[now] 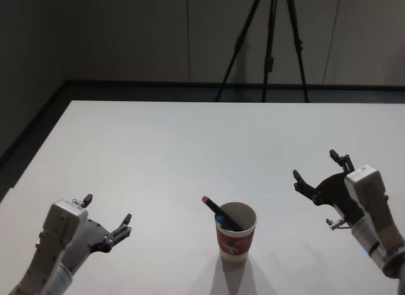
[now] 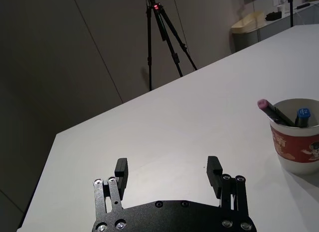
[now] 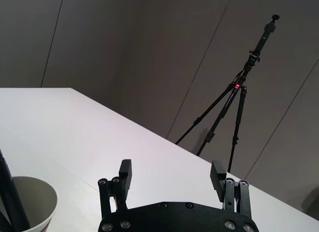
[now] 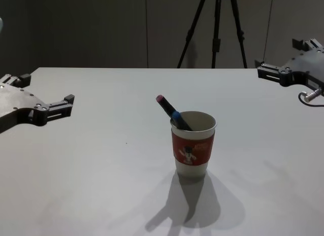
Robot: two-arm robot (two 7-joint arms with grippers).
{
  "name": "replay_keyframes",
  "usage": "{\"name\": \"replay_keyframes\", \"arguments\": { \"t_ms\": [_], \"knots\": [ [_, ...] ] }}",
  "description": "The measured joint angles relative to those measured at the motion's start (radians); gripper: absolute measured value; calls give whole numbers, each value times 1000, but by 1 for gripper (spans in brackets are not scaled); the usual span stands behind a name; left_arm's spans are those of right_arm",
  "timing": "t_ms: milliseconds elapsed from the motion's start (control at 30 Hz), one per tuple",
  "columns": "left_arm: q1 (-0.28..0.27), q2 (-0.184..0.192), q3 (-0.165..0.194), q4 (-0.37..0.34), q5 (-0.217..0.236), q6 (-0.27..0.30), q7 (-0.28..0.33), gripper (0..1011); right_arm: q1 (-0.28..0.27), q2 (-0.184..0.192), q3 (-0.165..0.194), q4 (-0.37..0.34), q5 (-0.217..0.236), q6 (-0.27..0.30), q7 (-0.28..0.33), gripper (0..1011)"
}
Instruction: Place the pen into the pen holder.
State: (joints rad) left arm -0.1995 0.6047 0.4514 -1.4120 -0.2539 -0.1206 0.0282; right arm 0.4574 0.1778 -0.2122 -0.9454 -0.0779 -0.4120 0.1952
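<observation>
— What do you see at the lower left of the head view?

— There is the left gripper (image 1: 107, 225), black metal with a grey wrist. It hovers above the white table (image 1: 158, 156) with its fingers spread wide and nothing between them. In the chest view it comes in from the left edge (image 4: 50, 102), well apart from the cup.

— And in the middle?

— Near the bottom centre stands the pen holder (image 1: 236, 235), a white paper coffee cup with a red cardboard sleeve and a small white-and-dark figure on it. It is upright on the table. A dark pen with a pink end (image 1: 218, 213) is inside it, leaning toward the left, with its pink tip above the rim. In the chest view I also see a second pen with a blue cap (image 4: 177, 117) in the cup, just beside the first one.

— And on the right?

— The right gripper (image 1: 319, 171) is at the right side, raised above the table and also spread open, holding nothing. Behind the table, at the upper centre, a black tripod (image 1: 269, 48) stands before the grey wall.
</observation>
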Motion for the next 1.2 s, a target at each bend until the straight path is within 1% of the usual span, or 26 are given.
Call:
{"name": "replay_keyframes", "arguments": {
  "t_ms": [133, 167, 267, 400, 500, 767, 867, 1033, 1133, 1167, 1200],
  "knots": [
    [0, 0, 0, 0, 0, 0, 0, 1002, -40, 5, 15, -56, -32, 35, -53, 1001],
    [0, 0, 0, 0, 0, 0, 0, 1001, -40, 5, 15, -56, -32, 35, -53, 1001],
    [0, 0, 0, 0, 0, 0, 0, 1001, -73, 5, 31, -97, -54, 66, -89, 1001],
    [0, 0, 0, 0, 0, 0, 0, 1001, -100, 4, 44, -127, -67, 88, -107, 1001],
    [0, 0, 0, 0, 0, 0, 0, 1002, -104, 3, 45, -131, -69, 91, -109, 1001],
    [0, 0, 0, 0, 0, 0, 0, 1002, -101, 4, 43, -128, -67, 89, -108, 1001],
    [0, 0, 0, 0, 0, 0, 0, 1002, -103, 11, 39, -132, -61, 91, -108, 1001],
    [0, 0, 0, 0, 0, 0, 0, 1002, -112, 35, 23, -152, -39, 102, -115, 1001],
    [0, 0, 0, 0, 0, 0, 0, 1001, -124, 67, 1, -178, -8, 118, -125, 1001],
    [0, 0, 0, 0, 0, 0, 0, 1001, -124, 67, 1, -178, -8, 118, -125, 1001],
    [0, 0, 0, 0, 0, 0, 0, 1002, -129, 81, -8, -189, 5, 125, -128, 1001]
  ]
}}
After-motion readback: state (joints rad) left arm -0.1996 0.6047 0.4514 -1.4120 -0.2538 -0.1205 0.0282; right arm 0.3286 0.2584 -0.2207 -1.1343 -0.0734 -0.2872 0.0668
